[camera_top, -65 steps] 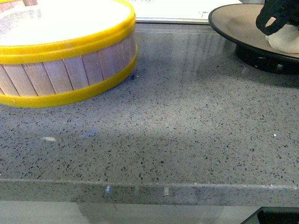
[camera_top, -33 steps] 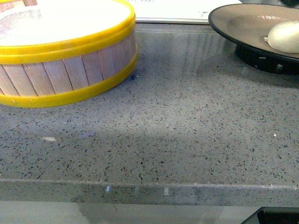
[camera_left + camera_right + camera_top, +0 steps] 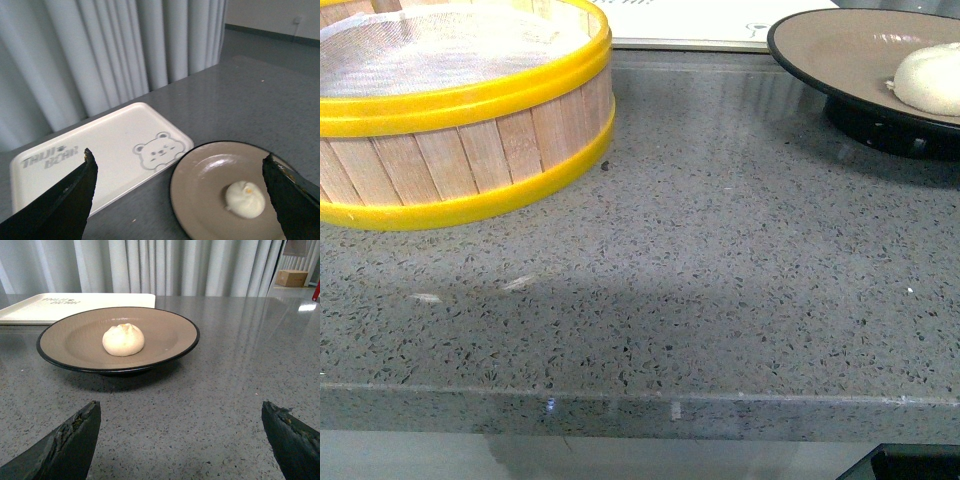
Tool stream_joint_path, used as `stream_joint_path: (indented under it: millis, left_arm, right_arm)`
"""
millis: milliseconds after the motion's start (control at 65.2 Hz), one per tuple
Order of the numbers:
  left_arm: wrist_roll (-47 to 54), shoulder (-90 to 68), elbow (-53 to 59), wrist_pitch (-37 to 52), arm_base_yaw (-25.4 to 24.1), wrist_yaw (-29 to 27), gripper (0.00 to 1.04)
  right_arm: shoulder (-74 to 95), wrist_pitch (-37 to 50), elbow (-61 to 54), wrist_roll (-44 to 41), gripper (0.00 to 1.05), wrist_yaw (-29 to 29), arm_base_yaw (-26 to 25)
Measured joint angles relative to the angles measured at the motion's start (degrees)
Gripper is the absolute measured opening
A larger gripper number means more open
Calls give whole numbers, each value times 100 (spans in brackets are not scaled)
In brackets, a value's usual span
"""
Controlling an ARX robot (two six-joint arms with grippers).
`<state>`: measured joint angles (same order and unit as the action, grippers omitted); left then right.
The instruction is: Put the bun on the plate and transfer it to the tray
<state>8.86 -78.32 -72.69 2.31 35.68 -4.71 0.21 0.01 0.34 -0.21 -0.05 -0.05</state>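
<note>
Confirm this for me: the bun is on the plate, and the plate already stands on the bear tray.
One part is wrong. The bun does lie on the plate, but the plate stands on the grey counter beside the tray, not on it. The left wrist view shows the plate next to the tray, off its edge.

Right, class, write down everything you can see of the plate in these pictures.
The plate is round and shallow, glossy tan-brown inside, with a thin black rim and black raised foot. It stands level on the grey speckled counter, beside the cream tray, not on it. The white bun rests near its middle; nothing else touches it.
</note>
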Motion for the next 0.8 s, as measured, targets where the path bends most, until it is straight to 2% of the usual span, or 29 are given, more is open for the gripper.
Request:
stream_joint_path:
  millis: [169, 429, 460, 521, 629, 721, 798]
  left_arm:
    - [118, 1325, 914, -544, -723, 168, 98]
    - [-87, 2743, 2048, -1246, -2337, 890, 98]
    - [-175, 2863, 2168, -1244, -2490, 844, 97]
    - [-470, 3204, 2697, -522, -2763, 195, 86]
    - [-728, 3926, 3703, 188, -3434, 409, 67]
    - [-804, 4299, 4269, 413, -3552, 389, 52]
    - [-826, 4568, 4817, 638, -3552, 457, 34]
  right_arm:
    - [0, 0, 0, 0, 96, 0, 0]
    - [0, 0, 0, 0, 96, 0, 0]
    - [0, 0, 0, 0, 96, 0, 0]
    - [0, 0, 0, 0, 96, 0, 0]
    - [0, 0, 0, 0, 96, 2, 0]
    - [0, 0, 0, 0, 96, 0, 0]
    - [0, 0, 0, 0, 96, -13, 0]
